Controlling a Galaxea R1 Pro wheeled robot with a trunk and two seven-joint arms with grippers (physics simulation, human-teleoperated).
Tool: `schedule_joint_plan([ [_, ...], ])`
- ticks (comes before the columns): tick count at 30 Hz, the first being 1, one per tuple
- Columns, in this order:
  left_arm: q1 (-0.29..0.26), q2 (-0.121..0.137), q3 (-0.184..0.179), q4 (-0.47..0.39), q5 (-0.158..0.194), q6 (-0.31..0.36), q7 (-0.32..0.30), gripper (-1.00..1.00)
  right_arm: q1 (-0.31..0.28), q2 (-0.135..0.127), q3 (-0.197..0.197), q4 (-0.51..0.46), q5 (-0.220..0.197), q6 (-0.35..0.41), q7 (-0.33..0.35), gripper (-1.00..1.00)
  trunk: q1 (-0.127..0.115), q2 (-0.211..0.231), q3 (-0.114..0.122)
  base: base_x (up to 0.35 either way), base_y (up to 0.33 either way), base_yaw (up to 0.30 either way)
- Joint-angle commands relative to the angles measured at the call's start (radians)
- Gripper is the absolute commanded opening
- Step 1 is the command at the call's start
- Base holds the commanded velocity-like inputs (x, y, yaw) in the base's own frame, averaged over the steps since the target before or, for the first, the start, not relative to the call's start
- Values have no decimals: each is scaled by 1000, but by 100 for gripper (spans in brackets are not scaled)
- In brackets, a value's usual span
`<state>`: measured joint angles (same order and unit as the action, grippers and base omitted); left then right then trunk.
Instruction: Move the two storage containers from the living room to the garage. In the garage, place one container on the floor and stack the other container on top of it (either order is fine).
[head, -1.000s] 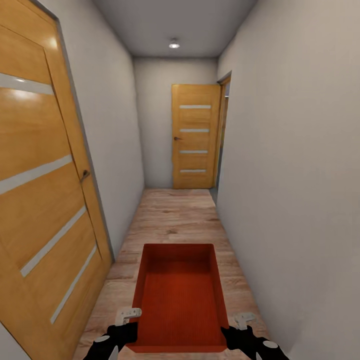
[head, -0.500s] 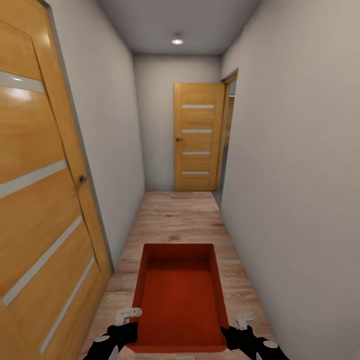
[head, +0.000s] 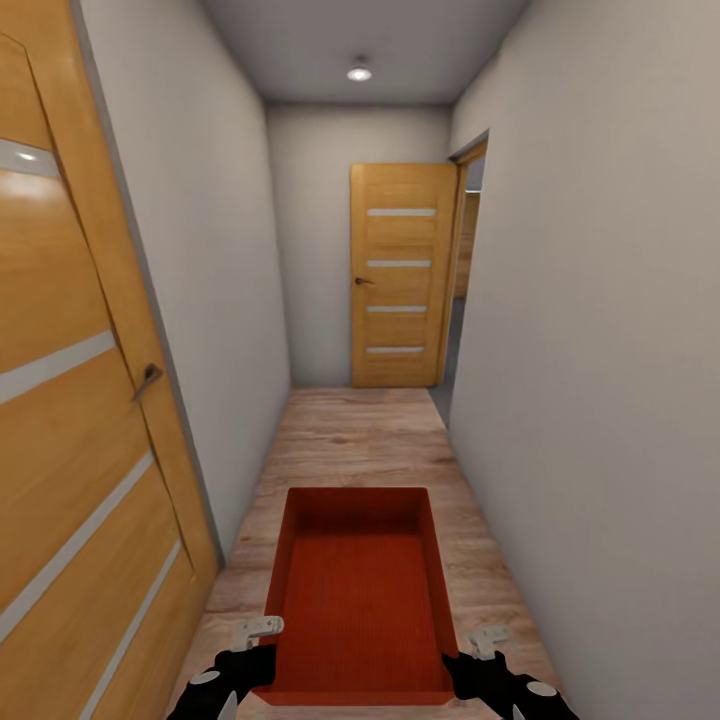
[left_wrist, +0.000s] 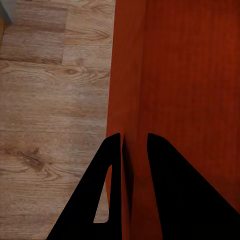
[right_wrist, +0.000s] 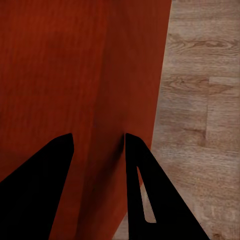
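So the robot's in a narrow hallway with light wood plank flooring (head: 345, 430) and plain pale walls, carrying one orange-red rectangular storage container (head: 360, 590) out in front of its chest. The bin is open on top with a ribbed bottom, and it sits right between the two sets of fingers, held up off the planks.

The left gripper (head: 240, 668) is at the near left corner of the bin. In the left wrist view its black fingers (left_wrist: 107, 195) straddle the left wall of the container (left_wrist: 165, 75), one finger outside over the wood floor (left_wrist: 50, 100), the other inside the bin, so they're clamped on that wall.

Same deal on the other side: the right gripper (head: 482, 672) is at the near right corner, and in the right wrist view its fingers (right_wrist: 145, 195) sit either side of the container's right wall (right_wrist: 75, 65), pinched onto it, with the planks (right_wrist: 200, 100) just past the outer finger.

Beyond the fingers, straight down the hall, there's an orange-brown wooden door with pale horizontal strips (head: 402, 275) at the far end, standing next to an open doorway in the right-hand wall. A second door of the same style (head: 70, 420) is close by on the left-gripper side, with a dark handle (head: 148, 377). A round ceiling light (head: 359, 73) glows overhead.
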<state>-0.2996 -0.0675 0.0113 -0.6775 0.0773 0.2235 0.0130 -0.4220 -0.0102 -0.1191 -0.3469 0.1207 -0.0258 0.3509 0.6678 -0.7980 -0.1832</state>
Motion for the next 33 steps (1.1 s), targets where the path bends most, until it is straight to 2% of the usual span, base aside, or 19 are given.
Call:
schedule_joint_plan([
  [1,-1,-6,6,-3,-1,6,6,-100,0,15,9,2,12,-2,10,-100,1,-1,-1,325,3,0],
  [23,-1,-5,6,-3,-1,9,7,-100,0,15,9,2,11,-2,10,-100,1,-1,-1,327,0,2],
  [33,-1,-5,6,-3,-1,9,7,-100,0,15,9,2,11,-2,10,-100,1,-1,-1,327,0,242],
])
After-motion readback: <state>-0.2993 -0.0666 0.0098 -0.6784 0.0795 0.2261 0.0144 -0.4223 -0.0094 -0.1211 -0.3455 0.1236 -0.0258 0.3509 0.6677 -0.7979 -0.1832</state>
